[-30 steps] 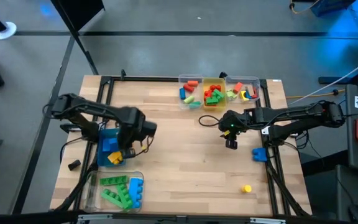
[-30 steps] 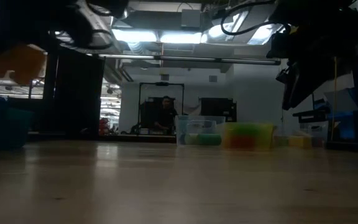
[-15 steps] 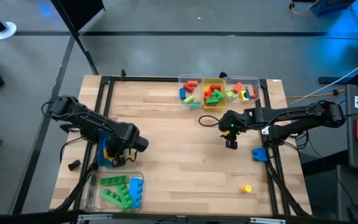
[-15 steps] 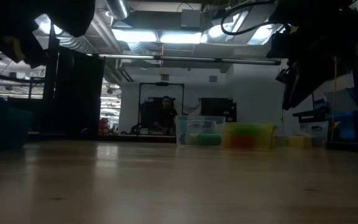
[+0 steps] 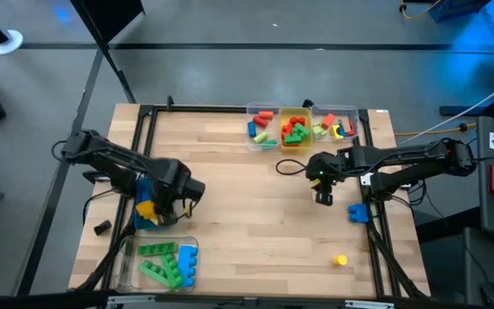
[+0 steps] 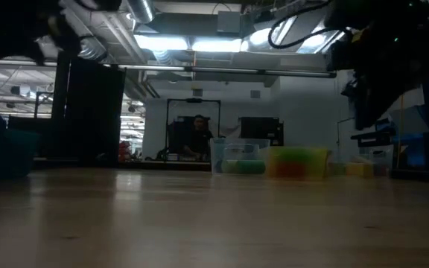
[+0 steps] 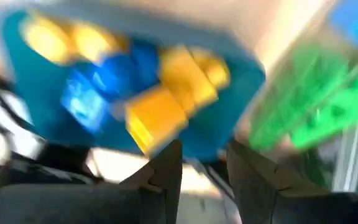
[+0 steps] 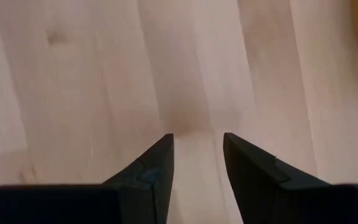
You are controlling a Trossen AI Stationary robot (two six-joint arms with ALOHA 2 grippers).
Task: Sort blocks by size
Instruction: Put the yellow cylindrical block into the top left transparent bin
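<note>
My left gripper (image 5: 177,204) hangs open and empty over the blue bin (image 5: 141,189) at the table's left edge. In the left wrist view its fingers (image 7: 166,171) stand apart above the bin (image 7: 244,78). The bin holds yellow bricks (image 7: 166,99) and a blue brick (image 7: 101,84). One yellow brick (image 5: 146,209) shows from above. My right gripper (image 5: 322,196) is open and empty over bare wood (image 8: 197,74) right of centre. A blue brick (image 5: 358,212) lies flat near the table's right edge. A small yellow brick (image 5: 340,259) lies near the front right.
Three small bins with mixed bricks (image 5: 294,129) stand in a row at the far edge and also show in the low view (image 6: 296,161). A clear bin with green and blue bricks (image 5: 165,262) sits at the near left. A person (image 6: 197,134) sits far behind the table.
My left gripper has gone toward the table's left and near edges, to above the blue bin. The yellow-orange brick that showed at it a second ago is gone from it, and a yellow brick lies in the bin. My right gripper has shifted a little toward the right edge.
</note>
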